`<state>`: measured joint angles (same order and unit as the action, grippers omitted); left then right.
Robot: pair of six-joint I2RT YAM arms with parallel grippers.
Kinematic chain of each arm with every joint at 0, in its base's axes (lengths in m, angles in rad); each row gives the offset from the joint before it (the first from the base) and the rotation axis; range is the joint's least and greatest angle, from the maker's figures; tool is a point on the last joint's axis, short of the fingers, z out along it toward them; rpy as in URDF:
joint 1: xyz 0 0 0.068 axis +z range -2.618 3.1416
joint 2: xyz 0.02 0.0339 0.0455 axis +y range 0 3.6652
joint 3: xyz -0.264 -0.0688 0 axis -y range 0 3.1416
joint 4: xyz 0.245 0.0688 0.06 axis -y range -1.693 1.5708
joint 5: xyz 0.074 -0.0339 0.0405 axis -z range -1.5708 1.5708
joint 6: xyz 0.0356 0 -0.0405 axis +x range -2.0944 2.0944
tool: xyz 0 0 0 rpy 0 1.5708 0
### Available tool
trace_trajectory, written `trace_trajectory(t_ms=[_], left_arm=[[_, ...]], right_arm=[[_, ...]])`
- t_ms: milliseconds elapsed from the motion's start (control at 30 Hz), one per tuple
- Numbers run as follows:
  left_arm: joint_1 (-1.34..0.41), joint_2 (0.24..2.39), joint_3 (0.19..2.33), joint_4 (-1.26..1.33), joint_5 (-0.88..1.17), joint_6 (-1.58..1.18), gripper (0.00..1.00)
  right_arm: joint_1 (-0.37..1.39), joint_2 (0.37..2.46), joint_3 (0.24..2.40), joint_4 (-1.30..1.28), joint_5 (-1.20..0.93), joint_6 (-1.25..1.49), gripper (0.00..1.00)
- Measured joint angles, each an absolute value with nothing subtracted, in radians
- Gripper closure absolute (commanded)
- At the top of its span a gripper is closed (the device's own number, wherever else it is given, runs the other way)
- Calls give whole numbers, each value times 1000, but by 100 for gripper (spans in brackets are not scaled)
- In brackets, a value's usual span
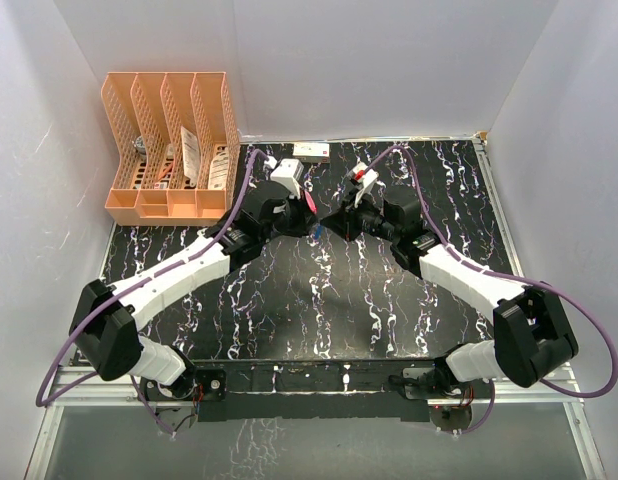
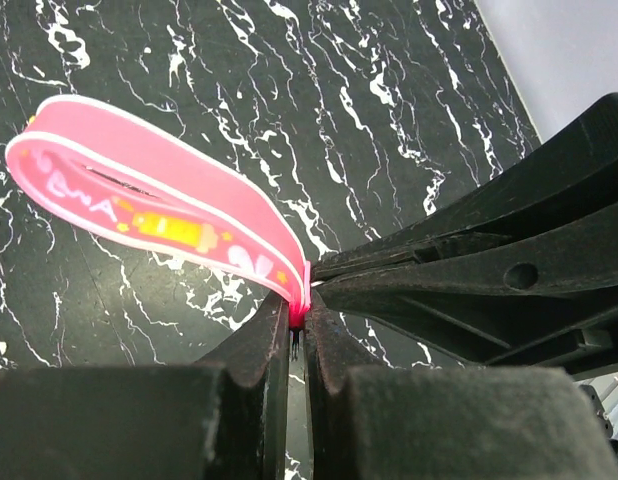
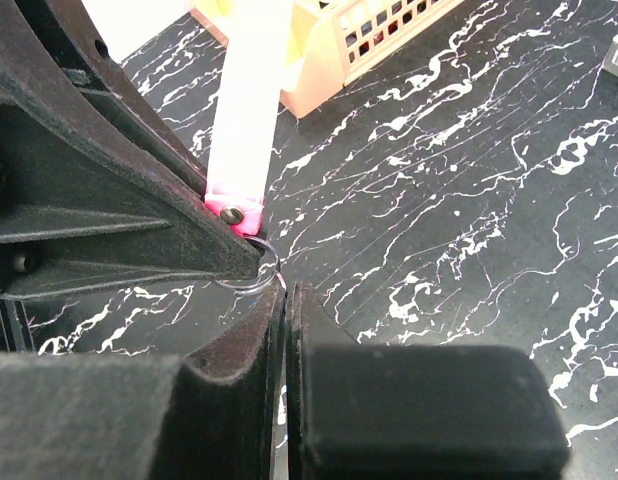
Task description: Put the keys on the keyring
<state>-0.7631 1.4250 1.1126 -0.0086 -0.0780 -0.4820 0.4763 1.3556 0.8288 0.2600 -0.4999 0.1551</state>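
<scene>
My left gripper (image 2: 299, 315) is shut on the end of the keyring, a pink-red strap (image 2: 149, 200) that loops up and left from its tips. In the right wrist view the strap's pink riveted end (image 3: 232, 210) sticks out past the left fingers, with the thin metal ring (image 3: 251, 282) hanging from it. My right gripper (image 3: 287, 290) is shut, its tips touching the ring's edge; I cannot make out anything pinched between them. From above, both grippers (image 1: 301, 215) (image 1: 334, 218) meet tip to tip mid-table. A tiny blue speck (image 1: 315, 232), probably the blue key, shows just below them. The whitish key is hidden.
An orange slotted file organizer (image 1: 169, 150) stands at the back left, with a small white box (image 1: 311, 151) against the back wall. White walls close in the black marbled table (image 1: 319, 310) on three sides. Purple cables run along both arms.
</scene>
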Motion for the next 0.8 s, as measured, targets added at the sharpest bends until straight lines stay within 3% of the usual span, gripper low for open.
trace_trajectory(t_ms=[500, 800], left_arm=[[-763, 1462, 1238, -125, -77, -432, 100], [-763, 1515, 1332, -192, -70, -396, 100]], right_arm=[[475, 1357, 828, 319, -508, 160, 97], [469, 1357, 819, 323, -503, 165, 71]])
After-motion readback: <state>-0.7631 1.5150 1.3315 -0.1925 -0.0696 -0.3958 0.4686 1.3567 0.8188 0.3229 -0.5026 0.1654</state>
